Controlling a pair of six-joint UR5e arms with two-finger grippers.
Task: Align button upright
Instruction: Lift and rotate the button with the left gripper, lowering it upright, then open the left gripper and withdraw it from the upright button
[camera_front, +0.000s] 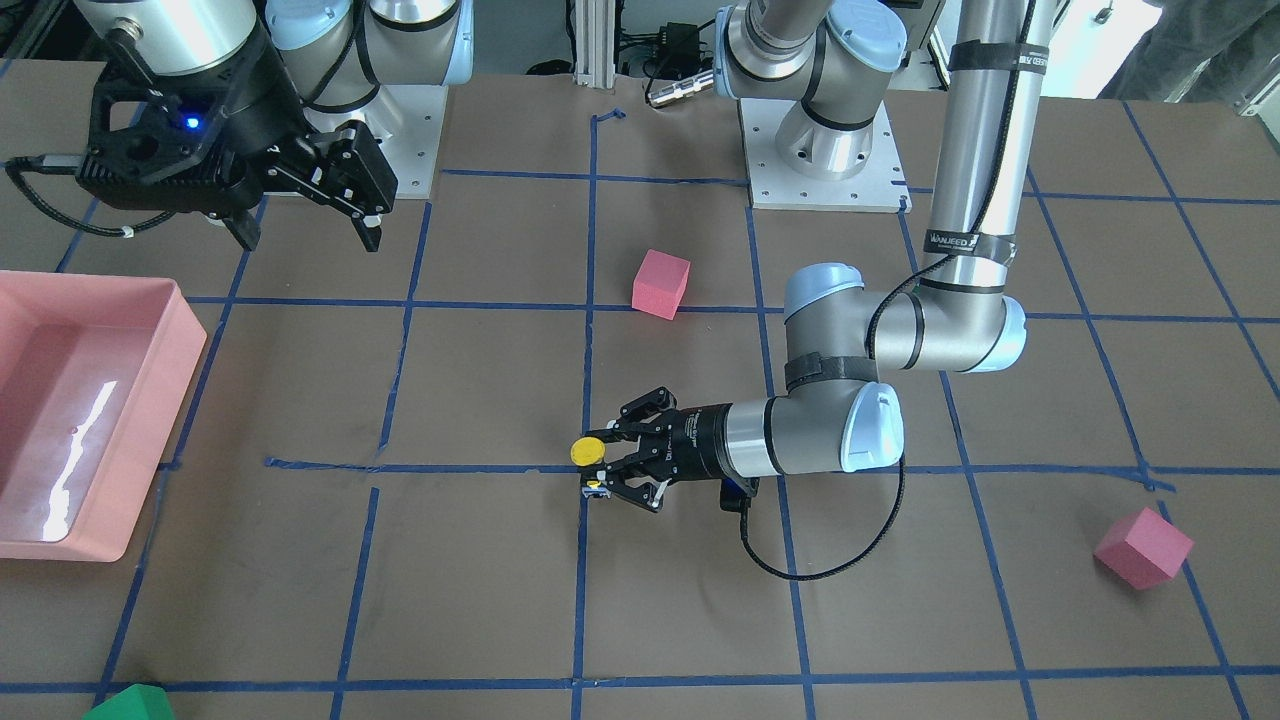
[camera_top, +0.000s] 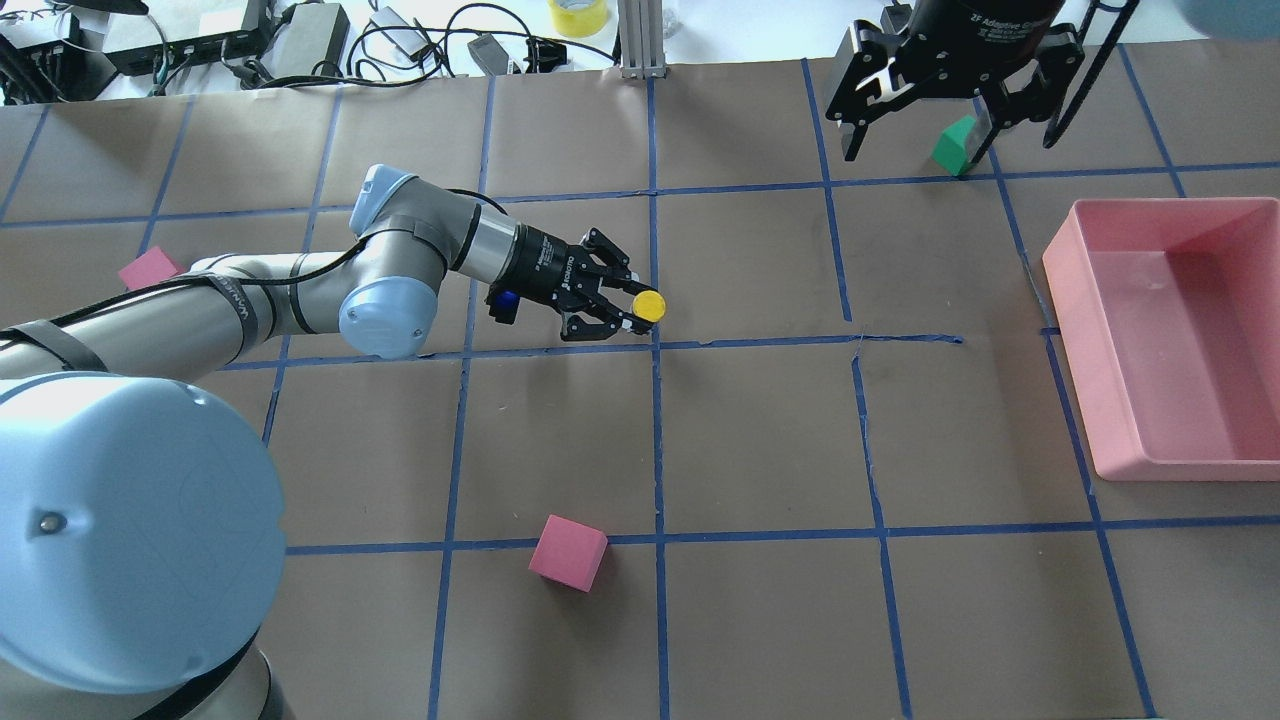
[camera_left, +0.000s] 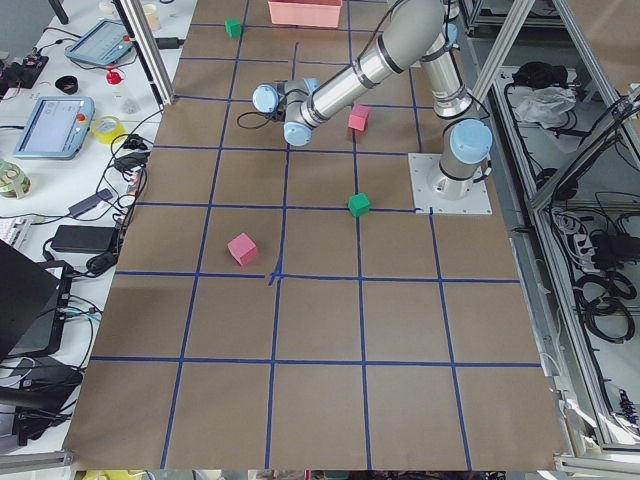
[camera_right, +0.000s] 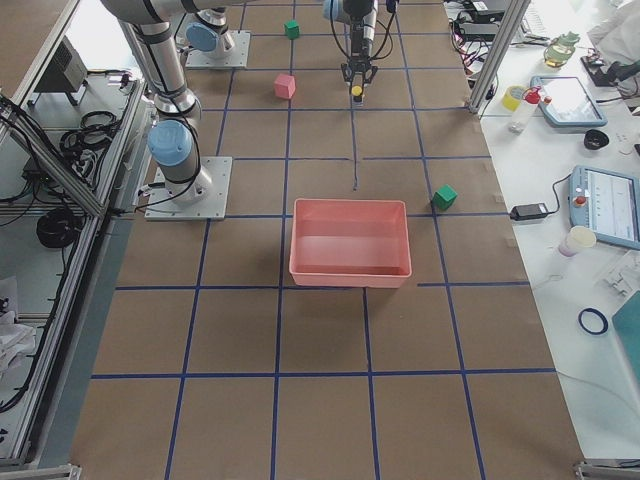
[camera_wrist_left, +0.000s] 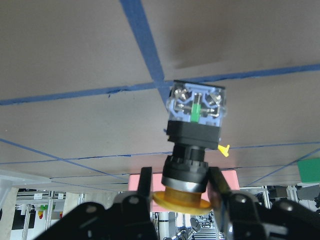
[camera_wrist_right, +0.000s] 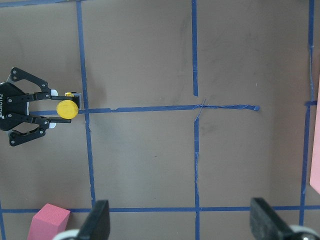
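The button (camera_front: 587, 451) has a round yellow cap, a black body and a whitish terminal base. My left gripper (camera_front: 600, 460) slants down just above the table near its middle and is shut on the button's black collar under the cap. In the overhead view the button (camera_top: 650, 305) shows its cap facing up at the left gripper's (camera_top: 635, 303) tip. In the left wrist view the button (camera_wrist_left: 195, 130) points its base at the table; I cannot tell if it touches. My right gripper (camera_front: 310, 238) hangs high, open and empty, also in the overhead view (camera_top: 930, 140).
A pink tray (camera_top: 1070, 300) stands on the robot's right side. Pink cubes (camera_top: 567, 552) (camera_top: 148, 268) lie near the robot and at far left. A green cube (camera_top: 955, 145) sits near the tray. Blue tape lines grid the brown table.
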